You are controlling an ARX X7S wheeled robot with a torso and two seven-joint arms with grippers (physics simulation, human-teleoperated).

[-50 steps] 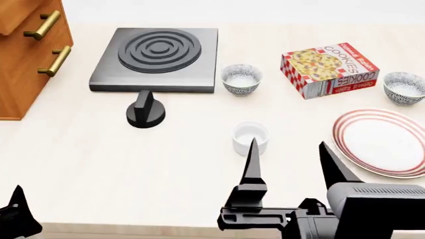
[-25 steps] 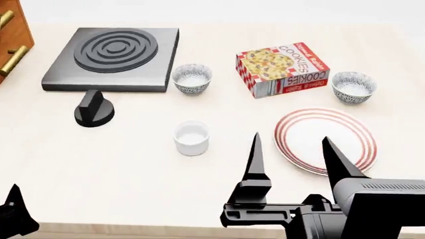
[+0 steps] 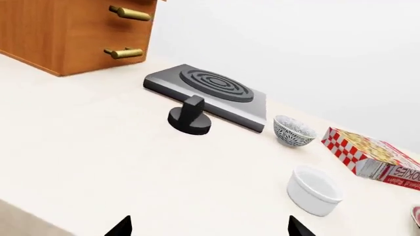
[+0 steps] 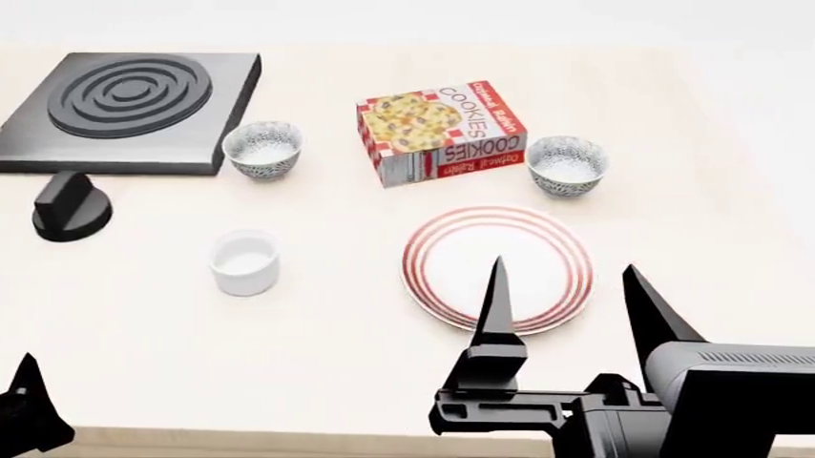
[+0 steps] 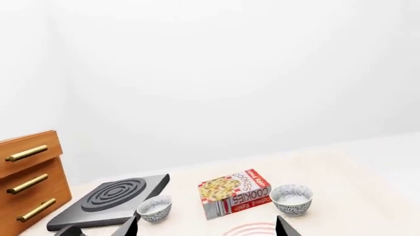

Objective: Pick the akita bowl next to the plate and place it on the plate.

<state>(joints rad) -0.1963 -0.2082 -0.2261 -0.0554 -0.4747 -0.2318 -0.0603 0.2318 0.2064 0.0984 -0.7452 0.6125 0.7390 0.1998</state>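
Note:
The akita bowl (image 4: 566, 164), speckled grey-black with a whitish inside, stands just beyond the plate (image 4: 440, 234) on its far right side, beside the cookie box. The white plate has red rings round its rim. My right gripper (image 4: 563, 277) hangs open over the plate's near edge, well short of the bowl, and holds nothing. In the right wrist view the bowl (image 5: 291, 199) and a sliver of the plate (image 5: 253, 230) lie ahead of that open gripper (image 5: 207, 221). My left gripper (image 3: 208, 221) is open and holds nothing, low at the near left.
A second speckled bowl (image 4: 263, 149) stands by the black burner (image 4: 128, 100). The cookie box (image 4: 441, 132) lies between the two bowls. A plain white ramekin (image 4: 244, 262) and a black knob (image 4: 71, 206) are to the left. A wooden cabinet (image 3: 72, 34) stands far left.
The head view has swung right, so everything has slid left in it. The plate now lies straight ahead of my right gripper. Both grippers stay open.

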